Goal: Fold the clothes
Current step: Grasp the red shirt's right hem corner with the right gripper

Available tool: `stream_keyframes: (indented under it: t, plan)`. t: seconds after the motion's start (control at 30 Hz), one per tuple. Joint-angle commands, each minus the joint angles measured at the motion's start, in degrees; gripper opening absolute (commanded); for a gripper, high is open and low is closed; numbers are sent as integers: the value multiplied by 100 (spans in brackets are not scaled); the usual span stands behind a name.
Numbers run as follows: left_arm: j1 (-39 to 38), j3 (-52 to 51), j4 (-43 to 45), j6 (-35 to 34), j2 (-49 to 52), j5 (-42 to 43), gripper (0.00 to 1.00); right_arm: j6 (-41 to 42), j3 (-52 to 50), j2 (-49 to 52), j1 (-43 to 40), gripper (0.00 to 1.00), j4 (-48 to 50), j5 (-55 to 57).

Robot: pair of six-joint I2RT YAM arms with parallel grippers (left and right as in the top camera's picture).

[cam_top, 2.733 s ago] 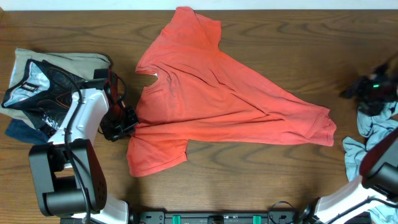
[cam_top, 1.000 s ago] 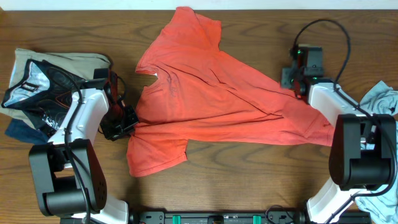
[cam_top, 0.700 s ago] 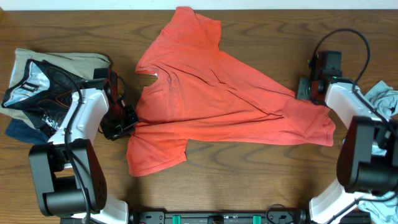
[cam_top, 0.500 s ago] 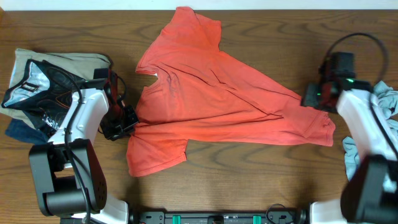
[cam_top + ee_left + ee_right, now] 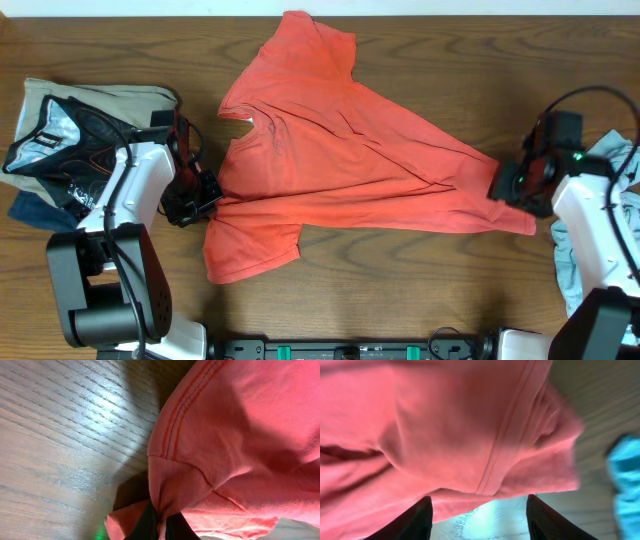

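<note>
The coral-red T-shirt [image 5: 340, 150] lies spread over the middle of the table, neck to the left and hem to the right. My left gripper [image 5: 205, 195] is shut on a pinch of its fabric by the left sleeve seam. In the left wrist view the cloth [image 5: 240, 435] bunches between the dark fingers [image 5: 145, 527] at the bottom edge. My right gripper [image 5: 507, 185] stands open at the shirt's right hem corner. In the right wrist view its fingertips [image 5: 415, 520] straddle bare table just under the hem [image 5: 470, 445], with nothing between them.
A pale grey-blue shirt [image 5: 605, 165] lies crumpled at the right table edge, close to the right arm, and shows as a blue patch [image 5: 625, 470] in the right wrist view. A pile of other garments [image 5: 70, 130] sits at the far left.
The right arm has swung from above the shirt's right side down and right to its hem corner. The left arm has kept still, holding the fabric.
</note>
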Motion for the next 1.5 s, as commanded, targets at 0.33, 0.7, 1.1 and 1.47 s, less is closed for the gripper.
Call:
stream_keyframes:
  t: [0.33,0.7,1.1,1.47]
  plan:
    - [42,-28,-44,11,7,-114,6,245,-1292,61,11,38,1453,-216]
    - [42,-28,-42,11,7,-114,6,299,-1281,55,2,1,1849,-229]
    - [42,-28,-42,11,7,-114,6,256,155,-15,-74,1,4419,-616]
    - [42,-28,-39,11,4,-114,7,-109,240,9,-63,99,2520,-345]
